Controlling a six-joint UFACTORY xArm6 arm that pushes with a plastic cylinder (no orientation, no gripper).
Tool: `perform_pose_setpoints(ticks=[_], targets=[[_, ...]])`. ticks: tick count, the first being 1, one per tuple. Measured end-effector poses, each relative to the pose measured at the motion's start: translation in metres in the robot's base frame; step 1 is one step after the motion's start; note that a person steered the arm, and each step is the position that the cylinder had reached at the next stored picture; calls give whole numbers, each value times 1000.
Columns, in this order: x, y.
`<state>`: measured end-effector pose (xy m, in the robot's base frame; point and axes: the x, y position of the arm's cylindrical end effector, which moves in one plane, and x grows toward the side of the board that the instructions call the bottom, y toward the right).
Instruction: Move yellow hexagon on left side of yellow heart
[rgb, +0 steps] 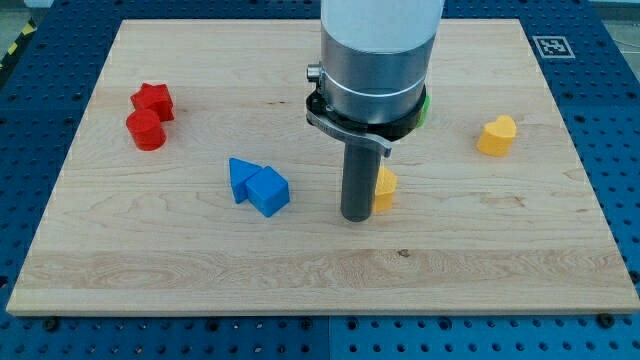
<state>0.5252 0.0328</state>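
Note:
The yellow hexagon (385, 189) lies near the middle of the wooden board (320, 270), partly hidden behind my rod. My tip (357, 216) rests on the board, touching the hexagon's left side. The yellow heart (496, 135) sits toward the view's right, up and to the right of the hexagon, well apart from it.
Two blue blocks (258, 186) sit together left of my tip. A red star-like block (154, 100) and a red cylinder (146, 130) sit at the view's left. A green block (425, 107) peeks out behind the arm body.

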Motion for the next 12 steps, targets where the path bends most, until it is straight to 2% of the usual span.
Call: perform_pose_setpoints(ticks=[5, 9, 12], targets=[[-37, 13], [-40, 103], [-68, 112]])
